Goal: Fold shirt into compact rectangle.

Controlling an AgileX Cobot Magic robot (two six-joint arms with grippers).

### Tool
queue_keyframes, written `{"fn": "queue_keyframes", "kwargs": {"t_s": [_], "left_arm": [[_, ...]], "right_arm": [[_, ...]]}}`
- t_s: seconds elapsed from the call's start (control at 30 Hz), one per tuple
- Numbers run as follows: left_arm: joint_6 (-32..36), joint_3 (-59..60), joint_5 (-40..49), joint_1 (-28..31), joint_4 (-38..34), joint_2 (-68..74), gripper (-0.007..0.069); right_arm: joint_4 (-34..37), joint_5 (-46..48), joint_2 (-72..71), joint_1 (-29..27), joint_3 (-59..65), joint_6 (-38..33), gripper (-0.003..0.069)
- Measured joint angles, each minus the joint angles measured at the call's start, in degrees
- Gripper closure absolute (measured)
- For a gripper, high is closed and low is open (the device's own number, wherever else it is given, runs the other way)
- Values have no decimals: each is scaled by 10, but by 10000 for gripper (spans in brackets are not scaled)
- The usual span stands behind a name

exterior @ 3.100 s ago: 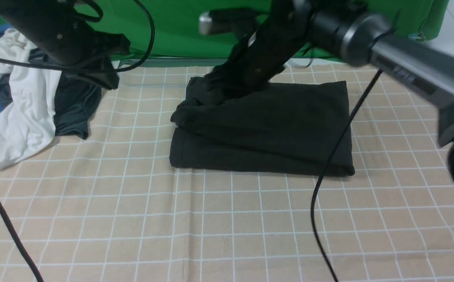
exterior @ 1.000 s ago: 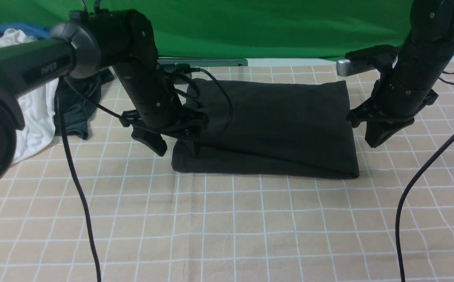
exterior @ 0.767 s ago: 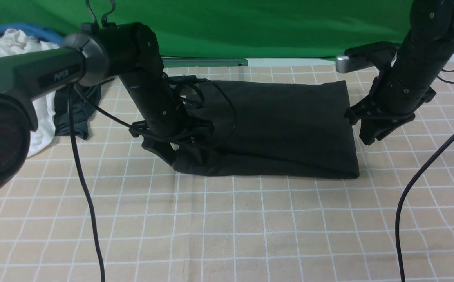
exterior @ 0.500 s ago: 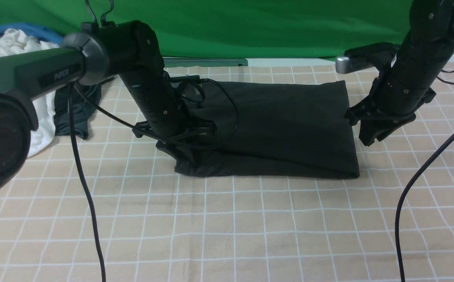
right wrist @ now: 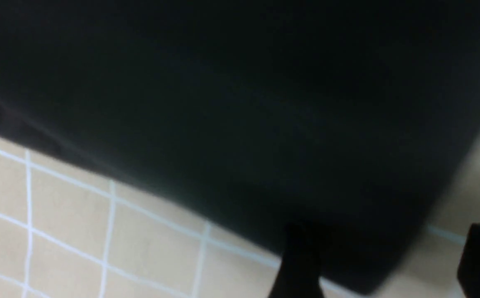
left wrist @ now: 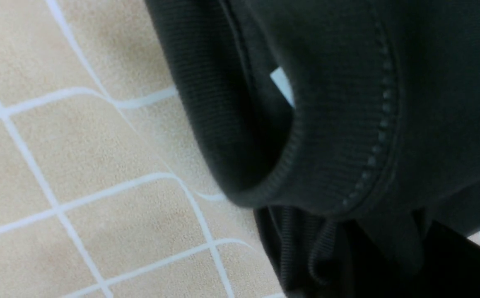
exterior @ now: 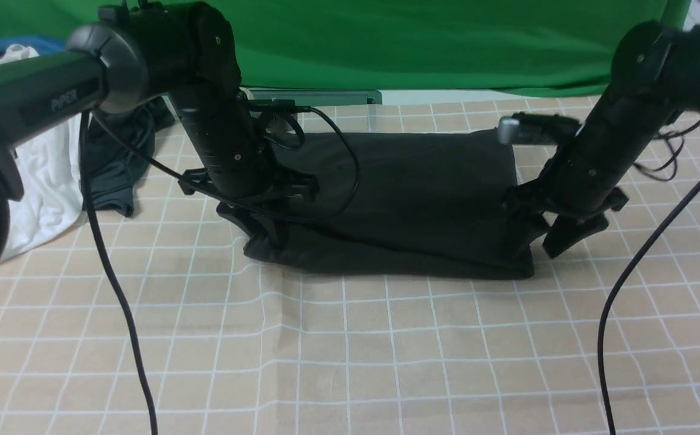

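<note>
Left fingers (exterior: pixel 242 219) clamp the shirt (exterior: pixel 422 193) at its near-left corner. Right fingers (exterior: pixel 569 237), apart, straddle its right edge; bare worktop (exterior: pixel 350 350) in front.

**Shirt mid-table, a gripper at each near corner**

The shirt (exterior: pixel 410 193) lies in the middle of the table (exterior: pixel 350 350). The left gripper (exterior: pixel 264 232) sits at its near left corner, with cloth bunched in it. The right gripper (exterior: pixel 537 243) straddles the near right corner, one of its fingers (right wrist: pixel 300 265) over the shirt and the other over the table. A heap of other garments (exterior: pixel 48 175) lies far left, well apart.
</note>
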Motion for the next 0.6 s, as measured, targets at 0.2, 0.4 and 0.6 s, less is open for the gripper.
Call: {"fn": "queue_keyframes", "kwargs": {"t_s": [0.2, 0.4, 0.6], "left_arm": [[0, 0, -10, 0, -6, 0, 517], [-1, 0, -21, 0, -17, 0, 517], [-3, 1, -22, 0, -43, 0, 517]], "right_arm": [[8, -11, 13, 5, -1, -21, 385], [-4, -13, -8, 5, 0, -25, 552], [-37, -1, -40, -1, 0, -21, 552]]}}
